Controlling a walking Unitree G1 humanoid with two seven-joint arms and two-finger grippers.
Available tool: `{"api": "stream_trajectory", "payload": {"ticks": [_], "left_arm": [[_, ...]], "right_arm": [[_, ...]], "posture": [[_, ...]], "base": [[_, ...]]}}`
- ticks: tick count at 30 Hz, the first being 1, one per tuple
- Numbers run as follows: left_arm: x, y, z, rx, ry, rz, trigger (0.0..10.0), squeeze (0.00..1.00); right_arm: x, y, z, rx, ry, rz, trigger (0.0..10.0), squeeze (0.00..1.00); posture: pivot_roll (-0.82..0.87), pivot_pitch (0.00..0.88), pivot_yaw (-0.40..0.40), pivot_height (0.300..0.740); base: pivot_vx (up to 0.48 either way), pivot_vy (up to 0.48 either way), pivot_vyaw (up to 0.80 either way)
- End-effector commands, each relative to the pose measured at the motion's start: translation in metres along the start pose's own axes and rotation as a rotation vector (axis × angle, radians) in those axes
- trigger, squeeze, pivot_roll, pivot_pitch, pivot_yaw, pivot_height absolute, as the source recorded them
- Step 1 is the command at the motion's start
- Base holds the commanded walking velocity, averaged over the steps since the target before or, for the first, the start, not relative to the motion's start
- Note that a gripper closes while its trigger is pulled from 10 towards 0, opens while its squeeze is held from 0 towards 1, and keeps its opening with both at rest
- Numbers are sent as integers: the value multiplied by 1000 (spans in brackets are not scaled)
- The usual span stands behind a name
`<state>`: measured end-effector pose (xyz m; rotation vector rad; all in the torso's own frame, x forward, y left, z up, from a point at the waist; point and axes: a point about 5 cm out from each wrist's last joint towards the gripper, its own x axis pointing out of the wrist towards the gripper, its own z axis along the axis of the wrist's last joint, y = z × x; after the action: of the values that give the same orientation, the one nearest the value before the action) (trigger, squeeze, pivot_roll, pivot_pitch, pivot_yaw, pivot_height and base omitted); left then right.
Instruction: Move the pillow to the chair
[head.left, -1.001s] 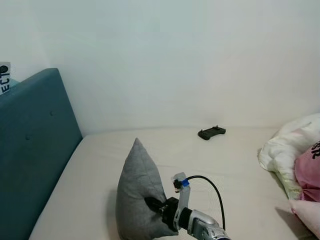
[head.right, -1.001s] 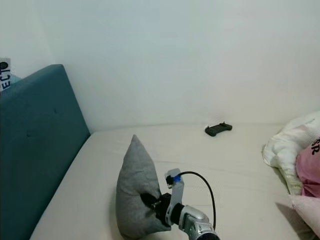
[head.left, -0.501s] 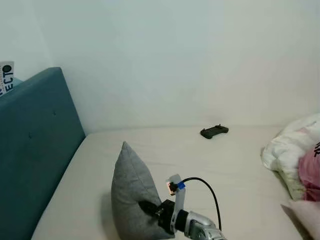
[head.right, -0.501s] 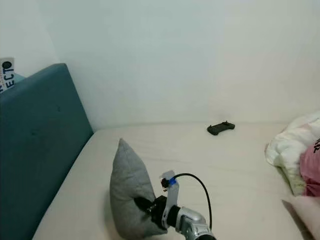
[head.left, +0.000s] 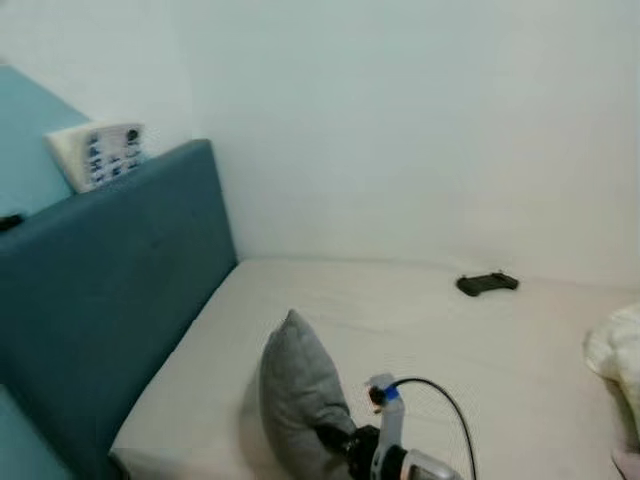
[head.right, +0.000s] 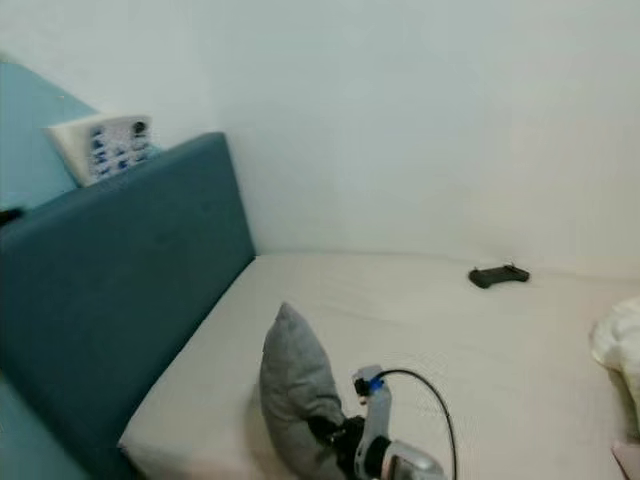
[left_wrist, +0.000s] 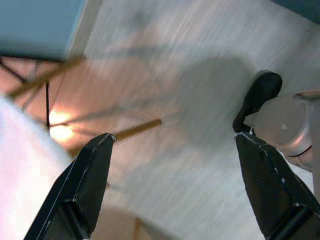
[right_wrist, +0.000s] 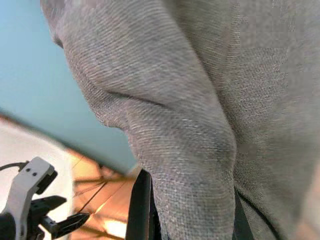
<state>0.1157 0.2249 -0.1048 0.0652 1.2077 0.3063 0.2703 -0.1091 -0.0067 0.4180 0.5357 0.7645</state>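
Observation:
A grey pillow (head.left: 298, 395) stands upright over the near part of the cream bed (head.left: 420, 320). My right gripper (head.left: 336, 440) is shut on its lower right edge. In the right wrist view the grey pillow fabric (right_wrist: 190, 100) is bunched between the two black fingers (right_wrist: 139, 210). My left gripper (left_wrist: 172, 137) hangs open over a wooden floor with nothing between its fingers.
A teal headboard (head.left: 110, 300) runs along the left of the bed, with a white printed box (head.left: 97, 155) on top. A black controller (head.left: 487, 284) lies by the back wall. White bedding (head.left: 618, 352) is heaped at the right. Thin wooden legs (left_wrist: 135, 130) cross the floor.
The whole picture has shifted right, so the camera has turned left, showing more headboard. The pillow stays held in my right gripper and sits lower in view.

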Motion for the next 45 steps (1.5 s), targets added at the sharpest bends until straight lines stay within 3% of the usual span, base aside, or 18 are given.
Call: {"api": "stream_trajectory", "payload": {"ticks": [1,12,30,37,45], "left_arm": [[0,2,0,16,-4,0,10000,0],[0,-2,0,33,-4,-16,10000,0],[0,-1,4,35,-16,-22,10000,0],[0,-2,3,36,-16,-25,10000,0],[0,-5,4,30,-19,-32,10000,0]], "right_arm": [[9,10,3,11,-7,79,10000,0],[17,18,19,-18,-58,147,10000,0],[22,27,22,-25,-71,207,10000,0],[27,36,40,-27,-141,303,10000,0],[31,48,79,-111,-242,409,10000,0]], "posture": [[-91,0,4,740],[-94,5,8,740],[-86,5,11,740],[-84,8,11,740],[-91,3,1,740]], "base": [[0,0,731],[0,0,735],[0,0,733],[0,0,734],[0,0,734]]}}
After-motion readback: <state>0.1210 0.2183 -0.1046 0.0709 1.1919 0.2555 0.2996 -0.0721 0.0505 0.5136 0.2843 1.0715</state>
